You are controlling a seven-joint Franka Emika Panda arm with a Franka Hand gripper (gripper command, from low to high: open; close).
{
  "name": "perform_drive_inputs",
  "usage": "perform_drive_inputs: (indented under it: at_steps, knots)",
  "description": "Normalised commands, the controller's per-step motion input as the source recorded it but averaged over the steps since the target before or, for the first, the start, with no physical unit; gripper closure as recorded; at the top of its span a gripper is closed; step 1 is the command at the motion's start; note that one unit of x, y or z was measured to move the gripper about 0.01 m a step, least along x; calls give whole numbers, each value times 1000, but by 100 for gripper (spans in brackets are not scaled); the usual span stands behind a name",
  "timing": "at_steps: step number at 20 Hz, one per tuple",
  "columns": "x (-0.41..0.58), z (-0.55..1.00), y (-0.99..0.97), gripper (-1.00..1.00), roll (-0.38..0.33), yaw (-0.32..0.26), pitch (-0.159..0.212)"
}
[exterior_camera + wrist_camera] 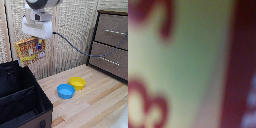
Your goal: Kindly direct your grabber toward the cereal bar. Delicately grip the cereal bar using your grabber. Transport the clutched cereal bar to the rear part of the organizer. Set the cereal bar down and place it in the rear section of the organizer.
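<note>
From the exterior camera I see my grabber (pixel 33 44) high in the upper left of the frame, hanging under the white and grey arm (pixel 39 15). Its white boxy head sits just above the cereal bar (pixel 30 49), and the flat yellow-orange box with red printing hangs below it, face toward the camera and a little tilted, clear of every surface. Only one of the fingers shows, its blue tip in front of the box, so I cannot read how wide they stand, but the bar is up in the air right at the fingers with nothing else supporting it, so I take it as clamped between them.

The organizer (pixel 20 97), a big black fabric box with dividers, fills the lower left of the frame. The bar hangs above its far edge, over the rear part, well above the rim and not touching it.

On the wooden table (pixel 95 102), near the middle of the frame, a blue bowl (pixel 65 91) and a yellow bowl (pixel 77 83) sit side by side, touching or nearly so, the yellow one farther back and toward the right. A brown drawer cabinet (pixel 111 45) stands at the upper right. A dark cable (pixel 75 50) runs from the arm across toward the cabinet.

The wrist camera gives me only a blur: pale yellow-green (pixel 193 60) with dark red shapes pressed right up to the lens, too soft to read.
</note>
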Motion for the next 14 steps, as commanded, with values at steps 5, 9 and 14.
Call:
perform_drive_inputs:
  at_steps: [5,9,14]
  knots:
    - [0,353,538,100,-2,-224,-33]
    - [17,-3,734,100,0,-168,0]
    - [87,-75,810,100,0,-132,13]
